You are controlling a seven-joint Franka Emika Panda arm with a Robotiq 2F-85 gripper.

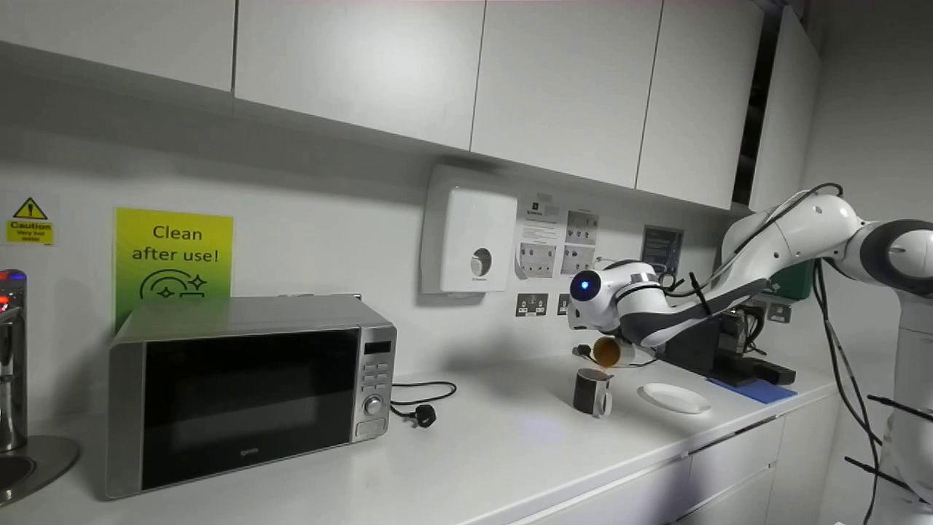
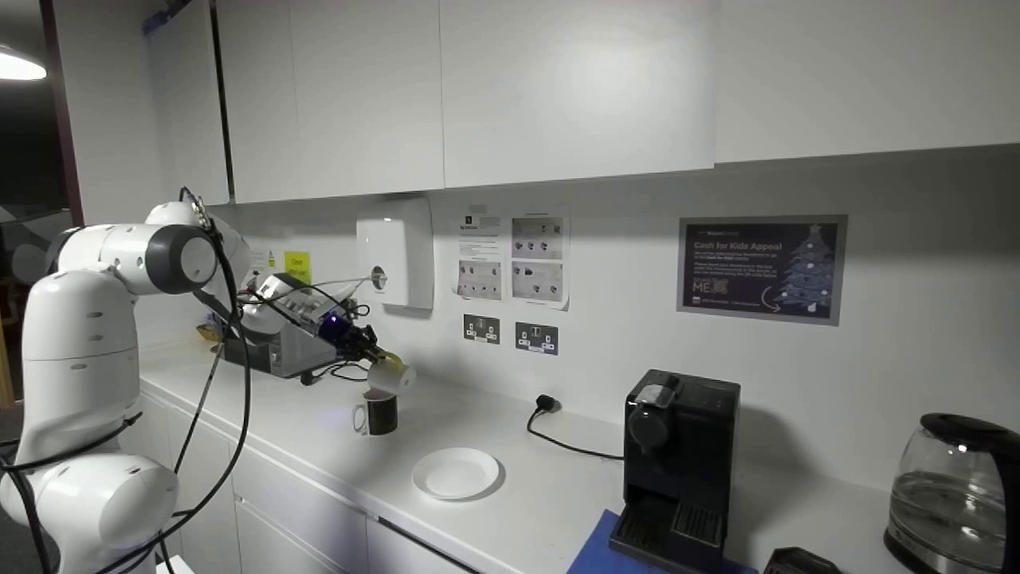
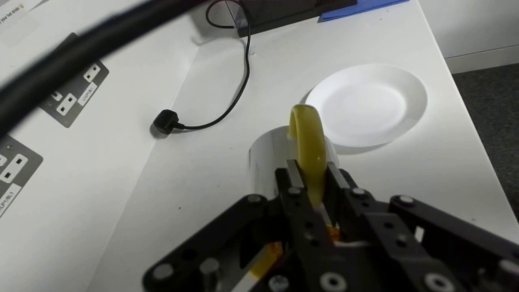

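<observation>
My gripper (image 3: 311, 168) is shut on the yellow handle (image 3: 310, 142) of a white mug (image 3: 267, 158). That mug (image 1: 625, 353) is tipped on its side in the air, its orange-brown inside facing an exterior view. Below it on the counter stands a dark mug (image 2: 382, 413) with a pale handle, upright. In an exterior view, a faint orange trace shows between the tipped lip and the dark mug (image 1: 589, 392). Orange and yellow patches appear among the gripper's links in the wrist view; I cannot tell what they are. A white plate (image 3: 367, 105) lies nearby.
A black plug (image 3: 165, 121) with its cable lies by the wall. Further along the counter are a black coffee machine (image 2: 677, 470) on a blue mat (image 2: 598, 550) and a glass jug (image 2: 952, 494). On the opposite side stands a microwave (image 1: 255, 408). A paper dispenser (image 1: 470, 233) hangs above.
</observation>
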